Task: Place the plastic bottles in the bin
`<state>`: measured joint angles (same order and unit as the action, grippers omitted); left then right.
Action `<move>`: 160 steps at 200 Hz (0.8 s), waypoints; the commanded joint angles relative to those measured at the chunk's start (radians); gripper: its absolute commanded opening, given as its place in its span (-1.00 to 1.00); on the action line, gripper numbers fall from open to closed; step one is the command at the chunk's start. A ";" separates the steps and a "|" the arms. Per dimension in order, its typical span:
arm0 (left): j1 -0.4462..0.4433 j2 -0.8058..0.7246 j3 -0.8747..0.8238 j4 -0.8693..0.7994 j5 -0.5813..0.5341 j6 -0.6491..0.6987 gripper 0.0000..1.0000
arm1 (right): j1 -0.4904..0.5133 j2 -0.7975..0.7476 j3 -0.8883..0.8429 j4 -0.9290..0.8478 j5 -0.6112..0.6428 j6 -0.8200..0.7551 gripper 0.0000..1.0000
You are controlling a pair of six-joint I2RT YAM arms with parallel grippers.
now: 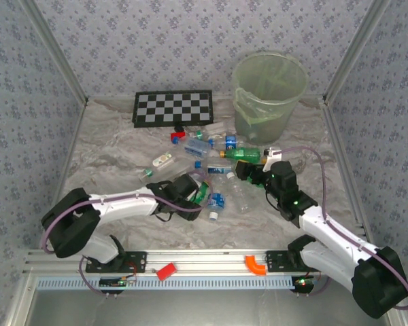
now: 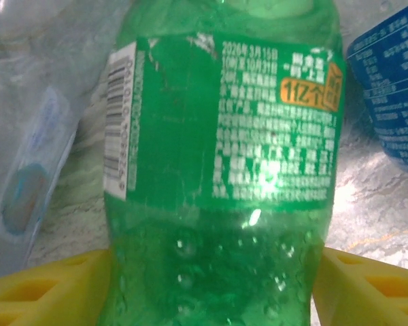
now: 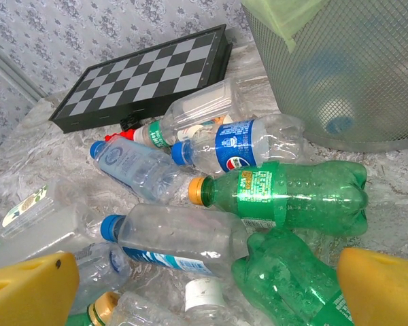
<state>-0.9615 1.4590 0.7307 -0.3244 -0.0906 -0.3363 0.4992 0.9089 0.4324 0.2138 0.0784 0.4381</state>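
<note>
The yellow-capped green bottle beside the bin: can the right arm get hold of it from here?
Probably yes. The right arm has its jaws wide open just short of that green bottle and nothing lies on it, though a crushed green bottle sits nearer and might get caught first.

worktop [image 1: 109,146]: pale, marble-look cover, wrinkled all over.
chequered board [image 1: 173,107]: black and white, lying flat at the far edge, left of centre.
bin [image 1: 268,95]: upright at far right, pale green, liner folded over the rim; near the board, not touching.
plastic bottles [image 1: 207,153]: loose heap mid-worktop, all lying down, several touching or overlapping.
green yellow-capped bottle [image 1: 243,154]: on its side just in front of the bin.
blue-label clear bottle [image 3: 245,144]: lying right behind it, touching.
green bottle [image 2: 224,170]: near side of the heap.
lone clear bottle [image 1: 162,161]: left of the heap, slightly apart.
red block [image 1: 179,135]: small, just in front of the board.
</note>
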 commanded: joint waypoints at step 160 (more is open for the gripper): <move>-0.034 -0.454 -0.093 0.123 -0.115 -0.075 -0.01 | 0.010 0.020 0.040 0.194 -0.350 0.162 0.75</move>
<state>-0.9894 1.0706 0.6529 -0.3031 -0.1707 -0.4011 0.4858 0.9089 0.4103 0.3359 -0.0952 0.5343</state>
